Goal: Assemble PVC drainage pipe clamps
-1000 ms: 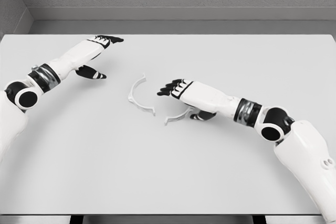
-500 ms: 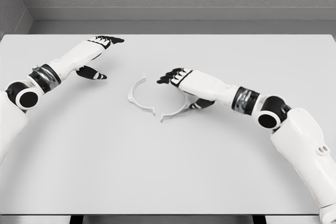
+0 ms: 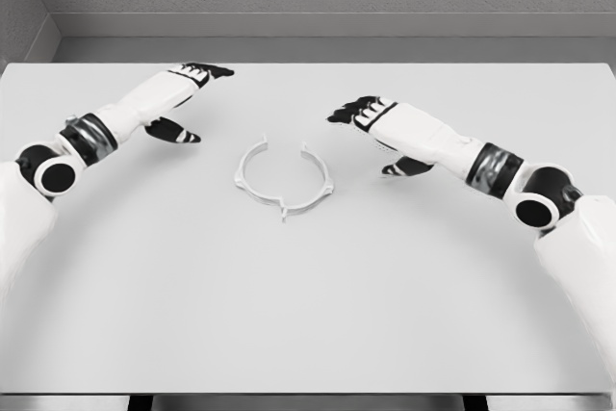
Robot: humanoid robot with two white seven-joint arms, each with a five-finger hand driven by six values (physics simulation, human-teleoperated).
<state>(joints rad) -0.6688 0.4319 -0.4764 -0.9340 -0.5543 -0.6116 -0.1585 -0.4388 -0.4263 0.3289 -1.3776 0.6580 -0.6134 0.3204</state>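
On the white table (image 3: 308, 315), the two clamp halves lie together as a near-closed ring. The left half (image 3: 252, 178) and right half (image 3: 316, 188) meet at the ring's near end, where their tabs touch; at the far end a small gap separates their tips. Right of the ring and apart from it, the right hand (image 3: 377, 122) hovers with fingers relaxed, holding nothing. Left of the ring and farther back, the left hand (image 3: 183, 93) is also spread and empty.
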